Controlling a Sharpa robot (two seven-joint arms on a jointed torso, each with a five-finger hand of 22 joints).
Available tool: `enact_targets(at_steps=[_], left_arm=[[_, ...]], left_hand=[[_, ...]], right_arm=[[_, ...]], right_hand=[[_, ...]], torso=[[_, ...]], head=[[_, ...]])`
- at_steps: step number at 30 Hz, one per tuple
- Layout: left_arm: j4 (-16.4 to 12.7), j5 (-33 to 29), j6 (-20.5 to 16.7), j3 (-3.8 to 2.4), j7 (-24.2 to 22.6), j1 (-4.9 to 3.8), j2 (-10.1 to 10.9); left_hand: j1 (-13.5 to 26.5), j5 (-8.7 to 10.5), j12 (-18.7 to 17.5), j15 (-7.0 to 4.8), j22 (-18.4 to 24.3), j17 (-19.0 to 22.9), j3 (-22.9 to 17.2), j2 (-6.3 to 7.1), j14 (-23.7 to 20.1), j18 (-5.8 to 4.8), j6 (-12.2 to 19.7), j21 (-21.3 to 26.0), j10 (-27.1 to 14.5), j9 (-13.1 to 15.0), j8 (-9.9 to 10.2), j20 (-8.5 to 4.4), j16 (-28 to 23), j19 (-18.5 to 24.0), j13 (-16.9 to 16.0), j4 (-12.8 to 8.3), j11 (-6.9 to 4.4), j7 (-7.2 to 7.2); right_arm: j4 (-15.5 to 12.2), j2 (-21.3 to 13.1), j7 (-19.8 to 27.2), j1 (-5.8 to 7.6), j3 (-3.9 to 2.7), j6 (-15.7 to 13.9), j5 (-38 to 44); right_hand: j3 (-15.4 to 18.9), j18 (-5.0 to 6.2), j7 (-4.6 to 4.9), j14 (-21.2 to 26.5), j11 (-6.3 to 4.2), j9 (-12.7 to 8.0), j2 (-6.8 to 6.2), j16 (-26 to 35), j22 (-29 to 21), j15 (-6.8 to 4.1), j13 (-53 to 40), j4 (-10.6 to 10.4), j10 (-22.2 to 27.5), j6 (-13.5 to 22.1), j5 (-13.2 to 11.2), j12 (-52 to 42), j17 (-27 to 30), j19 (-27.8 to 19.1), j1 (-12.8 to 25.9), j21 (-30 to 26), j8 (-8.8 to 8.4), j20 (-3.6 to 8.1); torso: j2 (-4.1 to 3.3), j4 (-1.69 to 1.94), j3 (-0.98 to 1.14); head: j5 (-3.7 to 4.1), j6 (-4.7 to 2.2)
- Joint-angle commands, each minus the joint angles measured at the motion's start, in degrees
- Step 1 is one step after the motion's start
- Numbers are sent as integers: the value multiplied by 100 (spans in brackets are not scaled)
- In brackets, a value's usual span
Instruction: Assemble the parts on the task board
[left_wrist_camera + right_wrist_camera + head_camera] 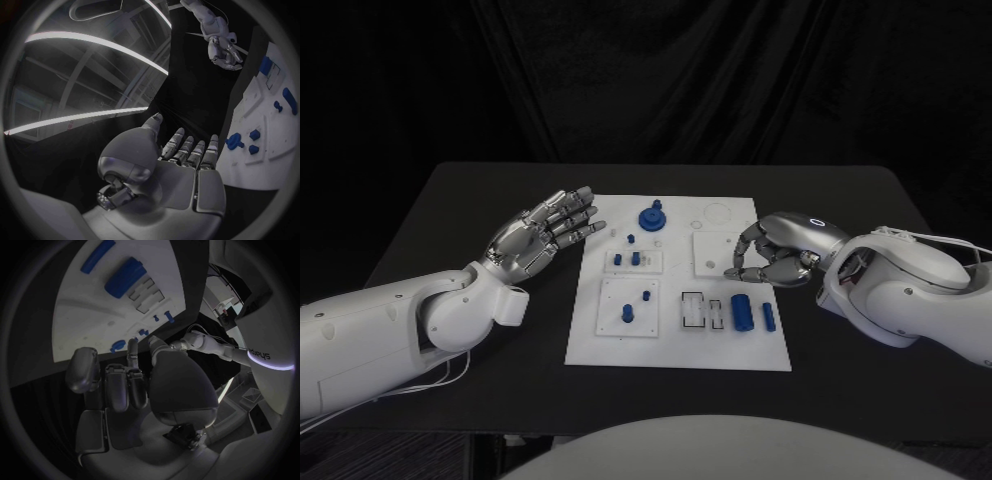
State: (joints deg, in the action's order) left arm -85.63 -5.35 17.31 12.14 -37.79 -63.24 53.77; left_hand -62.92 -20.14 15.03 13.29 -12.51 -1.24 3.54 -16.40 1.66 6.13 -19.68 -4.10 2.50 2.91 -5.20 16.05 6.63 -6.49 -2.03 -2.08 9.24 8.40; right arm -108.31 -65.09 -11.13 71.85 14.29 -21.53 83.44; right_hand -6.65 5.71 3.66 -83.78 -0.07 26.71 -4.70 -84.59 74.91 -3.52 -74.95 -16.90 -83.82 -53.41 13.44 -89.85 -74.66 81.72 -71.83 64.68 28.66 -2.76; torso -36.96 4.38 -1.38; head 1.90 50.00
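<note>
The white task board [678, 345] lies mid-table. On it stand a blue knob [652, 215], small blue pegs [636, 258] and, lower right, two blue cylinders [741, 310] beside empty slots [697, 308]. My left hand [545, 235] hovers flat at the board's left edge, fingers spread, holding nothing; the left wrist view shows it [181, 160] beside the board [269, 125] and the knob [235, 141]. My right hand [776, 250] is over the board's right side with its fingers curled, well above the surface. In the right wrist view it [125, 385] holds nothing I can see, near the board [94, 310] and a cylinder [125, 277].
The black table [473, 200] extends around the board on both sides and in front. A black curtain hangs behind the far edge. Two raised white sub-plates [629, 305] sit on the board's left half.
</note>
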Motion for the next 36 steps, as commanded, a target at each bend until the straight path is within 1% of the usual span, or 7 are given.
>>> enact_targets(at_steps=[1,3,5,6,8,23,36], left_arm=[[-11,-11,-30,-4,-240,9,6],[-10,-11,-22,-4,-230,9,10],[-8,-11,-14,-4,-211,9,12],[-7,-11,-7,-4,-197,9,11],[-3,-11,6,-4,-171,9,8],[36,-11,82,-4,19,9,-14],[73,-11,121,-4,133,10,-30]], left_hand=[[69,-27,24,-37,5,2,-1,-13,-16,64,-40,40,-7,8,-32,-39,-16,3,-5,-42,-28,196],[70,-32,27,-34,4,2,-3,-16,-15,64,-39,39,-6,7,-33,-36,-13,2,-5,-43,-27,198],[71,-37,30,-31,5,1,-5,-19,-13,64,-37,39,-4,7,-33,-32,-9,2,-6,-44,-26,199],[71,-43,28,-25,5,-1,-8,-22,-11,64,-38,39,-4,7,-35,-26,-2,1,-5,-46,-24,201],[72,-47,31,-19,6,-1,-11,-23,-9,64,-38,39,-3,7,-35,-20,2,1,-5,-48,-22,203],[83,-59,58,22,9,-8,-28,-27,7,65,-55,38,7,9,-48,22,37,-1,-8,-56,-3,220],[88,-67,66,42,12,-9,-41,-30,13,65,-62,37,11,9,-54,41,47,-2,-8,-61,19,237]], right_arm=[[-28,-30,-1070,-117,-3,422,68],[-26,-33,-1266,-165,-3,484,146],[-28,-36,-1464,-215,-2,559,225],[-33,-39,-1557,-242,-2,600,269],[-42,-43,-1683,-284,-2,656,342],[-87,-5,-2198,-467,-2,936,522],[-23,111,-2291,-583,-2,1007,536]], right_hand=[[-18,-121,-20,-258,-64,188,-5,-76,928,-27,-1505,7,-618,122,-38,-15,-409,69,289,221,217,22],[-10,-212,-83,-432,-90,305,-62,-280,1048,-78,-1505,1,-618,55,-257,-15,-881,253,832,744,378,57],[-95,-240,-121,-494,-129,385,-119,-358,1085,-113,-1505,-9,-618,46,-272,-15,-1073,311,992,922,465,93],[-132,-245,-172,-589,-178,465,-184,-490,1090,-160,-1505,-8,-618,-37,-338,-15,-1400,329,1272,974,557,132],[-180,-266,-200,-622,-213,558,-247,-541,1115,-191,-1505,-14,-618,-46,-343,-15,-1534,364,1575,1097,621,173],[-221,-289,-233,-620,-245,932,-351,-538,1142,-223,-1505,-17,-618,85,-271,-15,-1525,401,1868,1258,855,211],[-197,-281,-262,-602,-270,1103,-367,-507,1132,-245,-1505,-17,-618,78,-430,-15,-1447,382,2076,1246,951,229]], torso=[[1,-11,8],[1,-3,4],[-4,19,3],[-5,17,6],[-10,9,13],[-4,2,6],[-1,7,9]], head=[[21,0],[43,0],[83,0],[87,0],[97,0],[99,0],[72,0]])
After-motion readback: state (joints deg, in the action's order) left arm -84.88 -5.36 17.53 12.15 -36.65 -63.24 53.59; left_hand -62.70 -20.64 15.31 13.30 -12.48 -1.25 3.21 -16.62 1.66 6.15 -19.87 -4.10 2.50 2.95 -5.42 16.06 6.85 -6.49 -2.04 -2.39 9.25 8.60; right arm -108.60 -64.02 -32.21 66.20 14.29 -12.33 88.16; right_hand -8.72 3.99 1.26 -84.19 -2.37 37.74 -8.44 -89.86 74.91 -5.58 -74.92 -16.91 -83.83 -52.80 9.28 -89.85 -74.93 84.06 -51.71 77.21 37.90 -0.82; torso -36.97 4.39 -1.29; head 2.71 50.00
